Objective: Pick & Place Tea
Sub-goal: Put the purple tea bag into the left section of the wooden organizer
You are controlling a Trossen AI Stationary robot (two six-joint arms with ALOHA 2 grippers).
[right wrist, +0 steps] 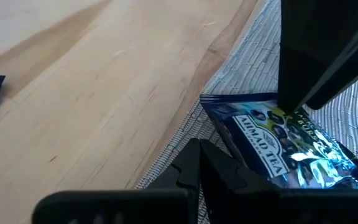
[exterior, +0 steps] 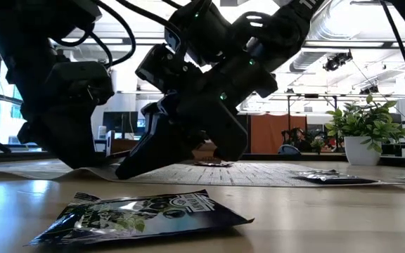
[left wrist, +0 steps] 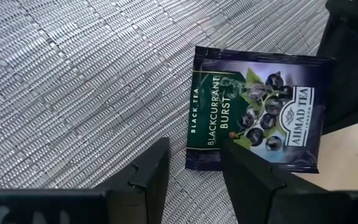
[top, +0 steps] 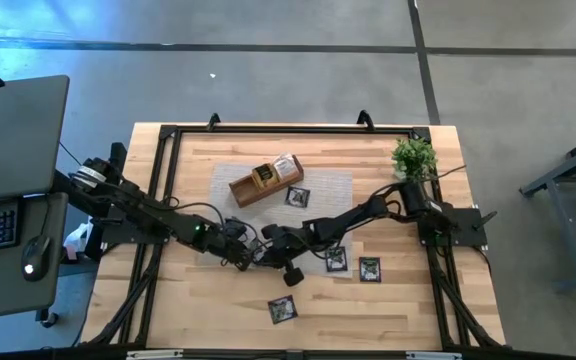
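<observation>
A dark blue tea sachet [left wrist: 257, 109] marked blackcurrant lies flat at the near edge of the grey woven mat [left wrist: 73, 81], one side over the bare wood. My left gripper [left wrist: 194, 152] stands open over it, one finger on the sachet and the other over the mat beside it. My right gripper [right wrist: 199, 149] is shut at the sachet's opposite edge [right wrist: 229, 134]. In the high view both grippers [top: 240, 248] [top: 266, 243] meet at mid-table and hide this sachet. Other sachets [top: 295, 196] [top: 336, 260] [top: 369, 269] lie flat around them. My left gripper sets one fingertip [right wrist: 286, 102] down on the sachet's printed face near its side edge [left wrist: 219, 140], slanting down from the table's left. The other finger touches only air above the mat. My right gripper's shut tips [right wrist: 219, 163] stand against the sachet's edge by the brand label. Whether they pinch that edge, I cannot tell.
The brown wooden tray [top: 265, 180] with sachets in it stands on the mat's far part. A potted plant [top: 414, 157] is at the far right corner. One more sachet [exterior: 143, 214] lies near the table's front edge. A black frame [top: 168, 135] borders the tabletop.
</observation>
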